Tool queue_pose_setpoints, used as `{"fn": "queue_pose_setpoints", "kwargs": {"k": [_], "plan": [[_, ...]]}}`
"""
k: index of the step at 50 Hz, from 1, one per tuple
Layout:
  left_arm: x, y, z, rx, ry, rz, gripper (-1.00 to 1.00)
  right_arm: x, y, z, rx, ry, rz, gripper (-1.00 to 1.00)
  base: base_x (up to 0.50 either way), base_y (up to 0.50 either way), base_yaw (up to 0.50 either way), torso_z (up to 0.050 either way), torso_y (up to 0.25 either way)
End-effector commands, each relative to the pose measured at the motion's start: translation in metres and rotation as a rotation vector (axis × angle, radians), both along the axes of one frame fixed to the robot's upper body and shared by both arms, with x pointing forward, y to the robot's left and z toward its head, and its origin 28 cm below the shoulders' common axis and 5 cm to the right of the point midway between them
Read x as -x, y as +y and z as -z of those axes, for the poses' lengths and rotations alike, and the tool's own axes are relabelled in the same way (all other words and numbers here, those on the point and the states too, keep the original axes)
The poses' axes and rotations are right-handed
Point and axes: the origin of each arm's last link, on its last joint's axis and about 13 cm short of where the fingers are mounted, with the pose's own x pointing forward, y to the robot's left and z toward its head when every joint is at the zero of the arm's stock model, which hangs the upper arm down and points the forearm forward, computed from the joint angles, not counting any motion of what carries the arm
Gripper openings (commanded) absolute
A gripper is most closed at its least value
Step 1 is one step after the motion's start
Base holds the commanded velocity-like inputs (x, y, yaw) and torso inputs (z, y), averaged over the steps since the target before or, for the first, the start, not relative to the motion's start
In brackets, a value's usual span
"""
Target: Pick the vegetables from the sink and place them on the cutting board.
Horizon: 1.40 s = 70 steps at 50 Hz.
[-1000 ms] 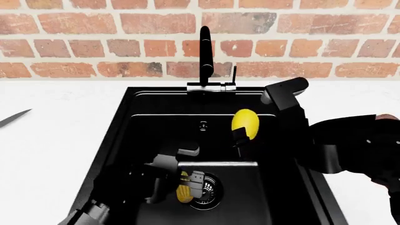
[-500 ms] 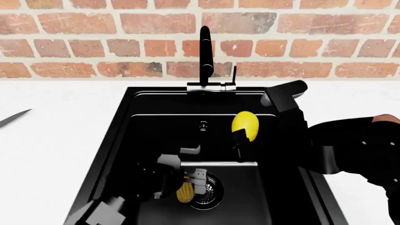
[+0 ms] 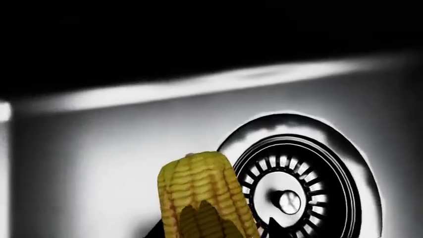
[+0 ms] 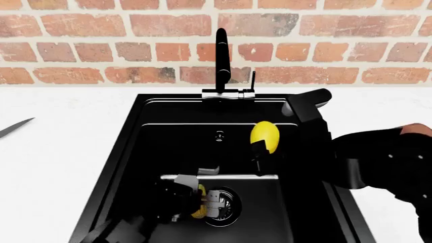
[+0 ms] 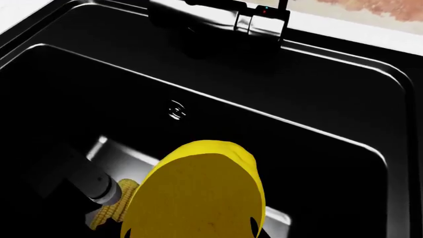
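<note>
Lowered and pulled the left arm toward the near side of the drain [image 4: 227,204] within the last second, bringing the left gripper [image 4: 202,199] in tight against the corn cob [image 4: 197,204]. Closed its jaws on the cob from both sides, as far as could be judged from the head view. Confirmed in the left wrist view: corn cob [image 3: 200,191] upright in the middle of the picture just beside the steel drain [image 3: 290,193], lower end overlapped by dark jaw tips. Kept the cob close to the drain, low in the matte-black sink [image 4: 128,147], not yet lifted clear.

Left the right gripper [image 4: 262,148] almost unmoved, jaws pinching the lemon-shaped oval [image 4: 264,134] from below. Held that oval high above the drain and behind it, toward the black faucet [image 4: 221,55]. Seen filling the right wrist view as a smooth yellow mass [image 5: 198,191], with the cob far beneath.

Read as both vegetables gripped, neither delivered. Found no cutting board that could be made out in any view, so no telling its place relative to the drain. Noted a knife [image 4: 15,127] on the white worktop [image 4: 60,152], well away from the drain on the left. Judged the next need as a straight lift out of the basin, with care for the sink walls and the cob's ridged, rounded sides slipping in a shallow pinch.
</note>
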Motion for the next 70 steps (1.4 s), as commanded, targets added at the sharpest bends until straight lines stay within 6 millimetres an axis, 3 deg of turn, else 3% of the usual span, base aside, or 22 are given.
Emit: {"fn": "queue_pose_setpoints", "kwargs": {"k": [1,14,22,30,35,47,53,61,70], "plan": [[0.009,0.006,0.015,-0.069,0.040,0.012,-1.00,0.000,0.000,0.001,0.000,-0.007,-0.006,-1.00,0.00,0.00,0.00,0.000,0.000],[0.007,0.006,0.009,-0.038,0.008,0.014,-1.00,0.000,0.000,0.002,0.001,-0.005,-0.002,-1.00,0.00,0.00,0.00,0.000,0.000],[0.010,0.011,-0.035,0.011,-0.281,0.042,-1.00,0.003,-0.001,-0.005,0.002,-0.023,0.000,-1.00,0.00,0.00,0.00,0.000,0.000],[0.027,0.017,-0.080,0.015,-0.525,0.142,-1.00,0.009,-0.001,-0.013,-0.003,-0.049,0.002,-1.00,0.00,0.00,0.00,0.000,0.000],[0.038,0.023,-0.097,0.023,-0.603,0.168,-1.00,0.015,0.000,-0.018,-0.007,-0.069,-0.005,-1.00,0.00,0.00,0.00,0.000,0.000],[0.063,0.037,-0.120,-0.030,-0.725,0.187,-1.00,0.035,0.001,-0.033,-0.098,-0.191,0.003,-1.00,0.00,0.00,0.00,0.000,0.000],[0.077,0.041,-0.137,-0.026,-0.791,0.181,-1.00,0.054,0.002,-0.047,-0.157,-0.305,0.028,-1.00,0.00,0.00,0.00,0.000,0.000],[0.088,0.053,-0.154,-0.030,-0.873,0.119,-1.00,0.080,0.005,-0.049,-0.180,-0.381,0.030,-1.00,-0.25,0.00,0.00,0.000,0.000],[0.114,0.060,-0.191,-0.038,-1.063,0.091,-1.00,0.099,0.010,-0.052,-0.170,-0.441,0.029,-1.00,-0.50,0.01,0.00,0.000,0.000]]}}
